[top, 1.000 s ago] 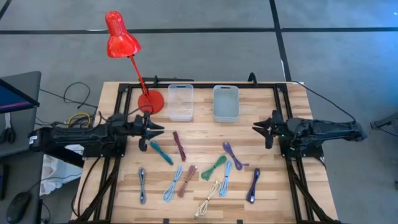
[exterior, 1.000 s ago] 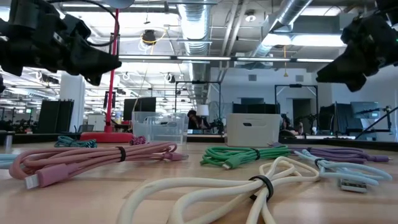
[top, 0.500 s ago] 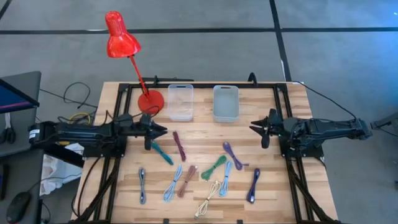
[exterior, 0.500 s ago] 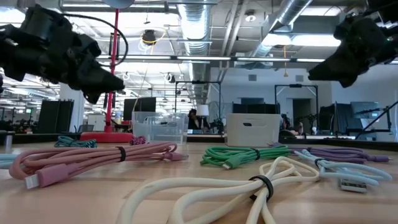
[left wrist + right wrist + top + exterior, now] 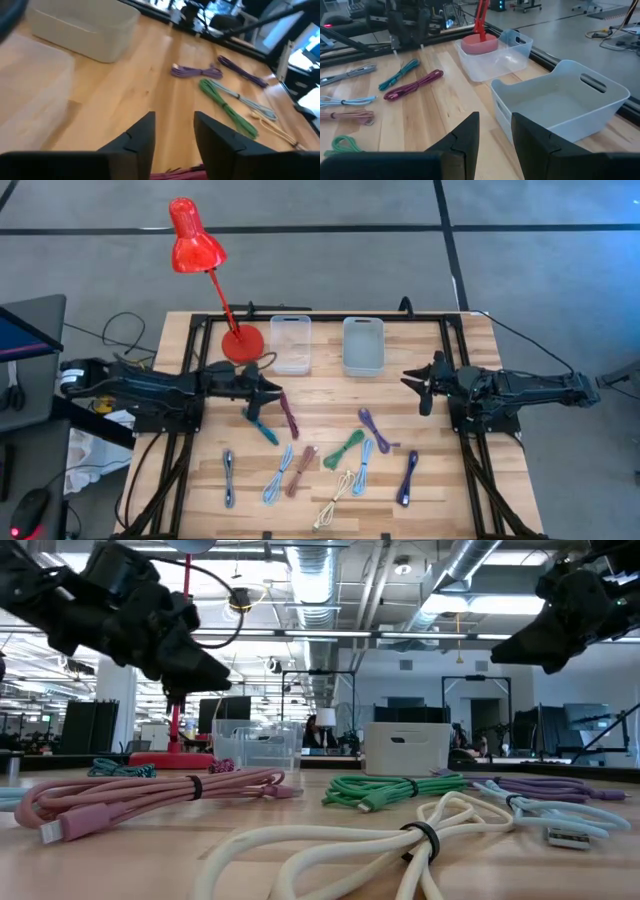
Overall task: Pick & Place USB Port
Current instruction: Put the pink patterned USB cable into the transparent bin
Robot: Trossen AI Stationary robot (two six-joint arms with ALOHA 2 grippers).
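High view: about ten coiled USB cables lie on the wooden table, perhaps one more. Two bins stand at the far side, clear bin and grey bin, beside a red lamp. Left gripper and right gripper hover with fingers apart, holding nothing.

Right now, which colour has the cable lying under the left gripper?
Dark red, magenta-like cable; the high view shows it best.

Coiled USB cables lie loose on table, near-side of two bins.
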